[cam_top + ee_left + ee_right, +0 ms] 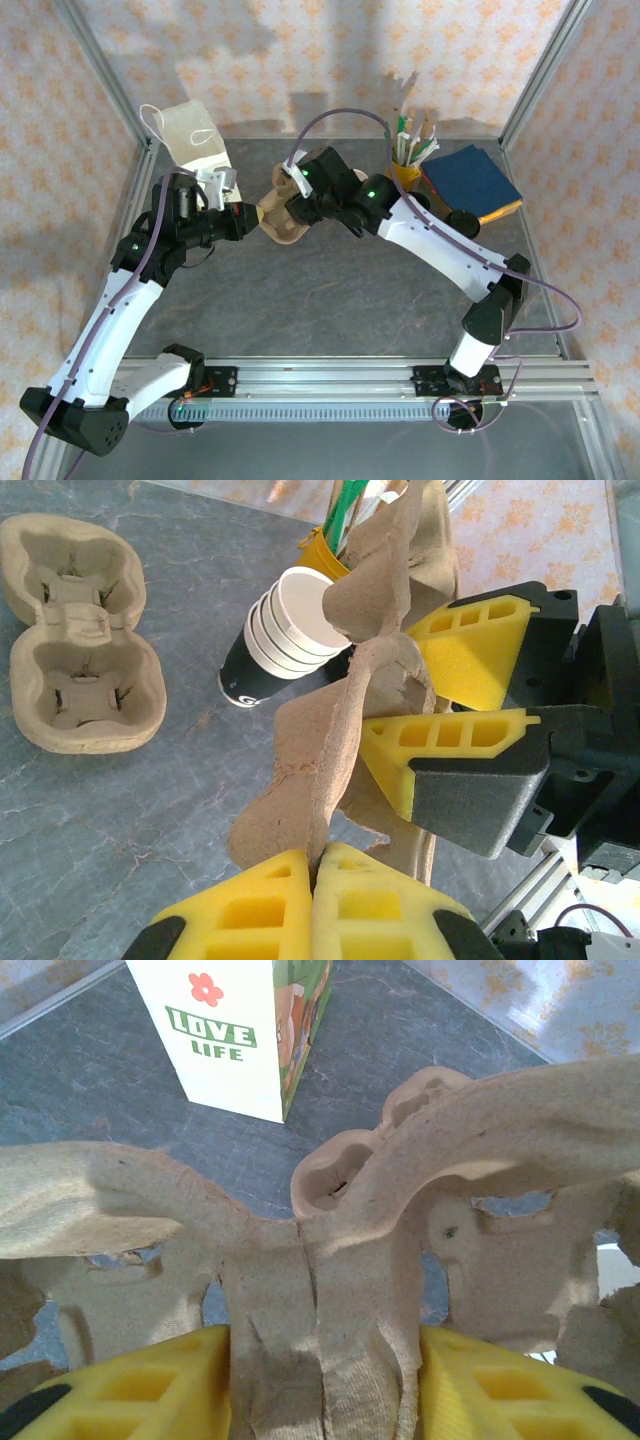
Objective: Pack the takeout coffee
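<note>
A moulded pulp cup carrier (340, 730) hangs above the table between both arms. My left gripper (318, 865) is shut on its lower edge. My right gripper (325, 1360) is closing on the carrier's central ridge (330, 1290), and its yellow fingers (460, 640) show in the left wrist view. From above, the carrier (283, 212) sits between the left gripper (250, 220) and the right gripper (300, 200). The takeout coffee's round black lid (462, 220) peeks out beside the right arm; its wall is hidden.
A second pulp carrier (80, 645) lies flat on the table. A stack of white cups with a dark band (280, 630) stands upright by the yellow cup of sticks (408, 165). Blue napkins (470, 180) sit back right. A printed paper bag (190, 135) stands back left.
</note>
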